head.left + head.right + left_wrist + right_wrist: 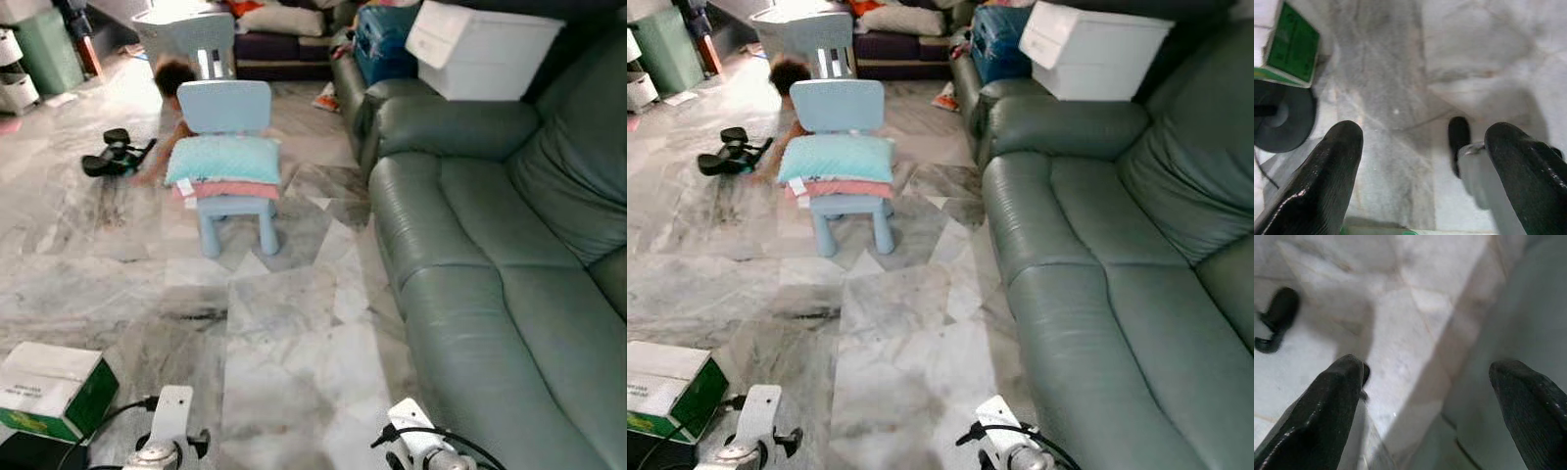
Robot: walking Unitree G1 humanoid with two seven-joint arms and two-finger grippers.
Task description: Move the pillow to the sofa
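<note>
A light teal pillow [223, 161] lies on top of a pink cushion [227, 190] on the seat of a small pale blue child's chair [231, 108], ahead on the marble floor. The dark green leather sofa [490, 284] runs along my right side. Both arms hang low at the bottom of the eye views, far from the pillow. My left gripper [1425, 161] is open over bare floor. My right gripper [1425, 396] is open too, above the floor beside the sofa's base.
A small child [168, 88] crouches behind the chair. A black wheeled toy lies on the floor to the left. A green and white box [49, 392] sits near my left arm. A white storage box [480, 49] rests on the sofa's far arm. A second chair [191, 39] stands further back.
</note>
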